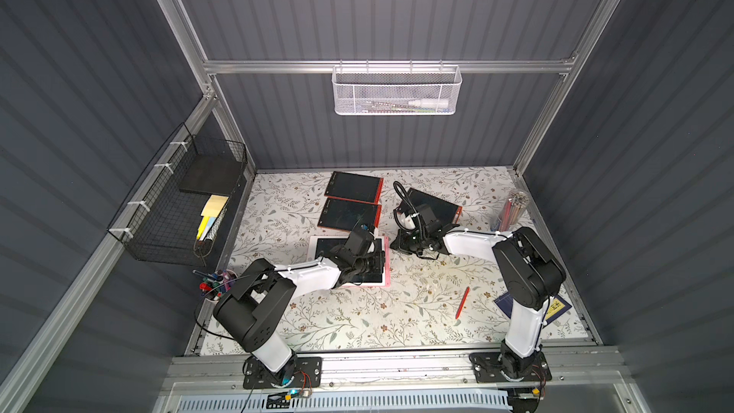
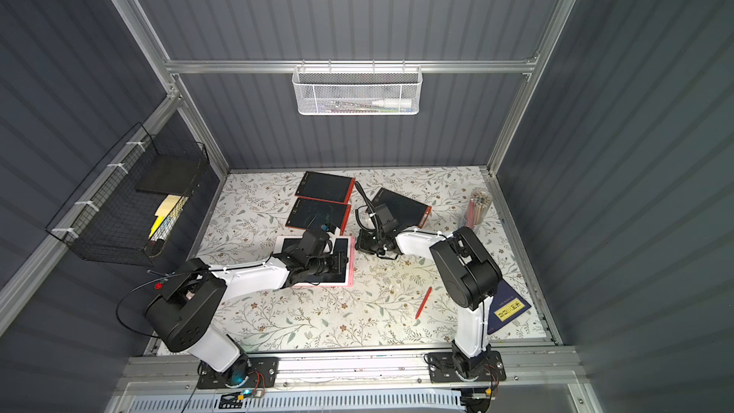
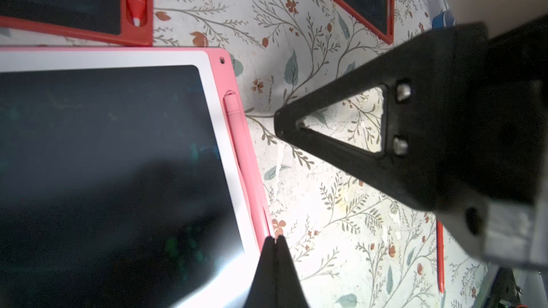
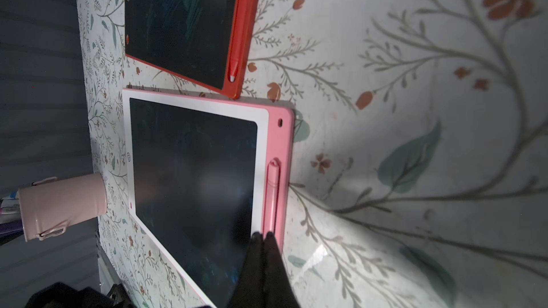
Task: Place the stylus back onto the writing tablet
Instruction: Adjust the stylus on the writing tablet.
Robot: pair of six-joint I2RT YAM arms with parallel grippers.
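The writing tablet (image 1: pixel 323 245), white-faced with a pink edge and a dark screen, lies on the floral table under my left arm; the wrist views show it too (image 3: pixel 118 143) (image 4: pixel 192 173). A pink stylus (image 3: pixel 237 143) (image 4: pixel 272 197) lies in the slot along its pink edge. My left gripper (image 3: pixel 275 237) (image 1: pixel 380 266) is shut, its tips over one end of that stylus. My right gripper (image 4: pixel 262 234) (image 1: pixel 398 246) is shut as well, its tips over the same stylus from the tablet's right side. A red stylus (image 1: pixel 462 303) (image 2: pixel 423 303) lies loose on the table near the right arm.
Two red tablets (image 1: pixel 353 186) (image 1: pixel 349 214) lie behind the pink one, and a third (image 1: pixel 441 204) sits behind the right wrist. A pencil holder (image 1: pixel 512 208) stands at the right, a pen cup (image 1: pixel 216 282) at the left, and a blue booklet (image 1: pixel 556 307) by the right arm.
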